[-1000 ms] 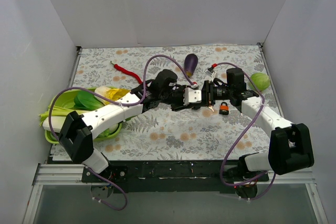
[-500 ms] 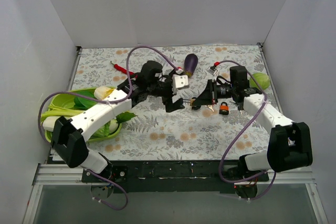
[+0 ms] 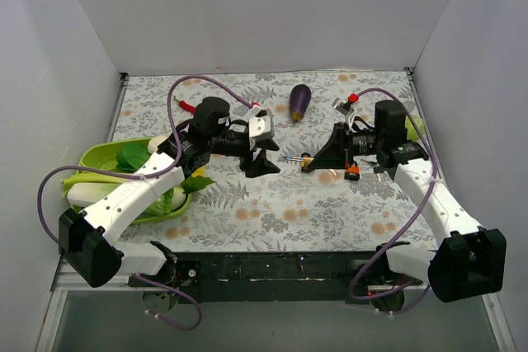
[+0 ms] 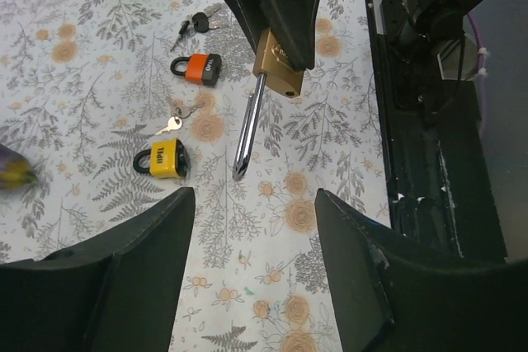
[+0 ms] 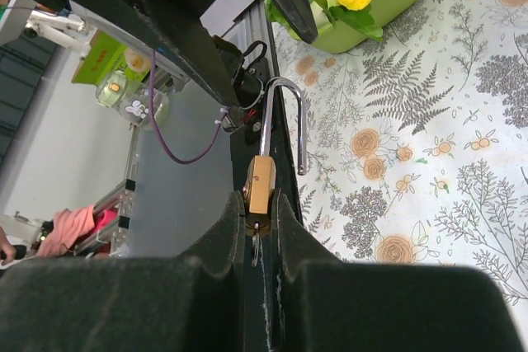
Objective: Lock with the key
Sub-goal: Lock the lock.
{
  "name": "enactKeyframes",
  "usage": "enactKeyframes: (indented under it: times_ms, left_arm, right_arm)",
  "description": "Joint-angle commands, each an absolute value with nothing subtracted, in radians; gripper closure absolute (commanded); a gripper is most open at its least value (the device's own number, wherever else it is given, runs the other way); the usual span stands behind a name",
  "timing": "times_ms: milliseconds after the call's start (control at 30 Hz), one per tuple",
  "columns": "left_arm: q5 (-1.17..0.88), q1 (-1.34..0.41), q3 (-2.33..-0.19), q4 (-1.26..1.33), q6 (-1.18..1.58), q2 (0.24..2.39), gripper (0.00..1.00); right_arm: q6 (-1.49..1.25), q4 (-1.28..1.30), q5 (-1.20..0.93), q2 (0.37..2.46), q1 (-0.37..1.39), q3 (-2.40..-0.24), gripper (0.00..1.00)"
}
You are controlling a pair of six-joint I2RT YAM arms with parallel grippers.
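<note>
My right gripper [image 3: 316, 161] is shut on a brass padlock [image 3: 306, 162] and holds it above the mat. In the right wrist view the padlock [image 5: 260, 187] sits between the pads, its silver shackle [image 5: 285, 117] swung open and a key [image 5: 254, 246] hanging from its base. The left wrist view shows the same padlock [image 4: 277, 63] with its shackle [image 4: 247, 133] pointing at my left gripper [image 4: 256, 199]. My left gripper [image 3: 262, 162] is open and empty, a short way left of the shackle.
An orange padlock [image 4: 202, 68], a yellow padlock [image 4: 165, 158] and loose keys [image 4: 195, 22] lie on the floral mat. An eggplant [image 3: 299, 100] and a red chili [image 3: 186, 105] lie at the back. A green bowl [image 3: 99, 162] of vegetables stands at the left.
My left gripper has pulled back to the left, away from the right gripper and the padlock. The right gripper has shifted slightly right with the padlock.
</note>
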State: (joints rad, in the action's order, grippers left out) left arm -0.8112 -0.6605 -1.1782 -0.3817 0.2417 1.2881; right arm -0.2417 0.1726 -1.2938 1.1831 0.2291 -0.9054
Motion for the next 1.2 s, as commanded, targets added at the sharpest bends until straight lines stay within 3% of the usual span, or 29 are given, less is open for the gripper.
enactKeyframes:
  times_ms: [0,233,467,600,933,1167]
  left_arm:
    - [-0.871,-0.675,-1.170,-0.364,0.325,1.284,0.41]
    - [-0.867,-0.732,-1.138,-0.302,0.377,1.261,0.54]
    - [-0.903,-0.747,-1.150,-0.308,0.431,1.276,0.88]
    - [-0.931,-0.750,-1.163,-0.327,0.460,1.289,0.98]
    - [-0.974,-0.752,-1.187,-0.319,0.535,1.318,1.00]
    - [-0.963,-0.756,-1.180,-0.259,0.571,1.313,1.00]
  right_arm:
    - [-0.195,0.130,-1.327,1.137,0.251,-0.956,0.99]
    - [-0.075,0.221,-1.298,1.114,0.301,-0.986,0.99]
    - [-0.003,0.236,-1.273,1.080,0.307,-1.003,0.99]
    - [0.093,0.281,-1.246,1.057,0.314,-1.012,0.99]
    - [0.222,0.351,-1.186,1.037,0.373,-1.032,0.99]
    - [0.143,0.282,-1.195,1.049,0.434,-1.019,0.99]
